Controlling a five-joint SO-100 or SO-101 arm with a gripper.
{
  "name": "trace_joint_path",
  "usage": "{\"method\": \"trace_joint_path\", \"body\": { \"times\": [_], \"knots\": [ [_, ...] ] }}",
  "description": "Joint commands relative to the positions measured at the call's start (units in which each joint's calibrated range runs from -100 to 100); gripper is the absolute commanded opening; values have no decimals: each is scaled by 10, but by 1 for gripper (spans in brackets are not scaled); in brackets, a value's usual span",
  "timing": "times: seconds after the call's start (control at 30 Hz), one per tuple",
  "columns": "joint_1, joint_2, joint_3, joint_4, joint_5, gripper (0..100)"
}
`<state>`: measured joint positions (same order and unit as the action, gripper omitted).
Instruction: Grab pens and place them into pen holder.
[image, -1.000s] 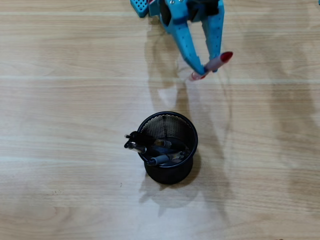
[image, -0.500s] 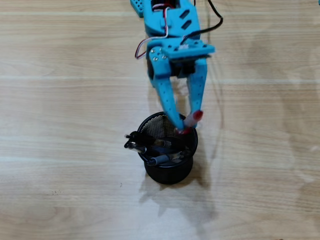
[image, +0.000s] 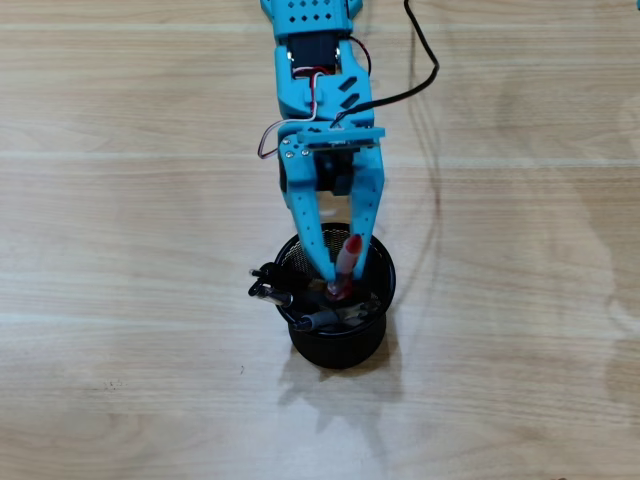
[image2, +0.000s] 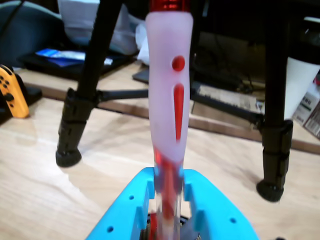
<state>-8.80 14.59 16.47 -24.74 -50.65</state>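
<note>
1. The blue gripper (image: 338, 284) is closed on the red and clear pen (image: 346, 264). In the wrist view the pen (image2: 170, 100) stands upright, pinched between the two blue fingers (image2: 135, 202) near its lower end.

2. In the overhead view the gripper hangs over the open mouth of the black mesh pen holder (image: 383, 300). The lower tip of the pen is inside the rim. The holder sits near the middle of the tabletop (image: 120, 200), a little toward the bottom edge of the view.

3. Three other pens (image: 300, 305) are already in the holder. They lean to the left in the overhead view, and their ends poke out over the left rim.

4. The step in hand looks like the drop of the last pen. No pen lies loose on the tabletop, so the task seems almost done.

5. The next move calls for opening the fingers so the pen slides down, then lifting straight up clear of the rim.

6. The leaning pens crowd the left side of the cup, and the red pen could catch on them or tip out. The arm's black cable (image: 425, 75) trails toward the top edge, away from the holder.

7. The wrist view shows black tripod legs (image2: 82, 90) standing on the tabletop, and an orange game controller (image2: 12, 92) at the left.
</note>
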Motion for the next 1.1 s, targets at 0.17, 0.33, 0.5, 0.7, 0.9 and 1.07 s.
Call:
{"method": "trace_joint_path", "body": {
  "times": [0.17, 0.33, 0.5, 0.7, 0.9, 1.07],
  "knots": [
    [-5, -14, 34, -89, -2, 13],
    [-6, -98, 117, -103, 3, 12],
    [-5, -264, 318, -103, 52, 8],
    [20, -481, 538, -62, 115, 3],
    [11, -656, 620, 115, 212, 3],
    [-8, -789, 615, 351, 299, 3]
  ]
}}
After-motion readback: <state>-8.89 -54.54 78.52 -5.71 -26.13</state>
